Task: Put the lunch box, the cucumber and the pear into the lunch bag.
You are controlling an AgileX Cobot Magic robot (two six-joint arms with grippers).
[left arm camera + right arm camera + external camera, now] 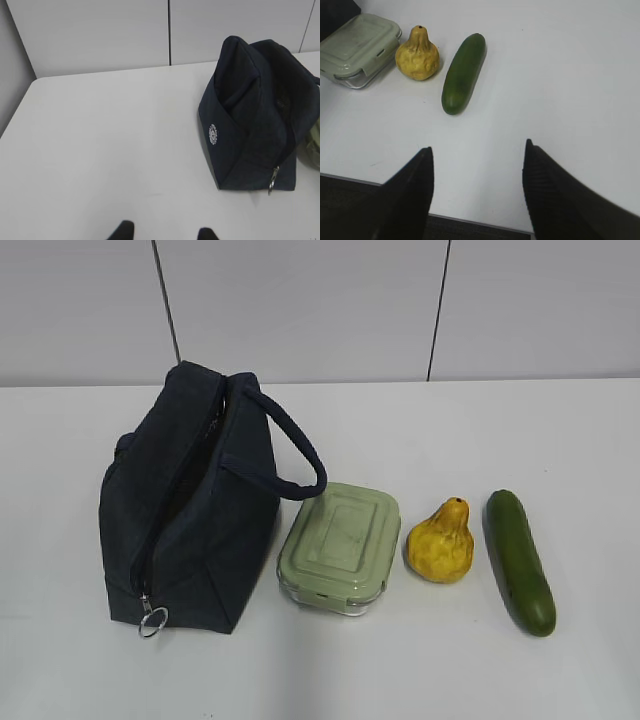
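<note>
- Here the right gripper [477, 150] hangs over the near table edge, jaws spread wide with nothing between them.
- Ahead of it and to the left lies the cucumber [463, 73], well apart from the fingertips, on the white table [560, 75].
- Just left of the cucumber stands the pear [417, 54], then the lunch box [357, 48], lid on.
- The left gripper [165, 233] shows only two dark fingertips, set apart and holding nothing.
- The lunch bag [250, 120] sits ahead and to its right, well clear, its top gaping open; the lunch box sits right beside the bag's right side.
</note>
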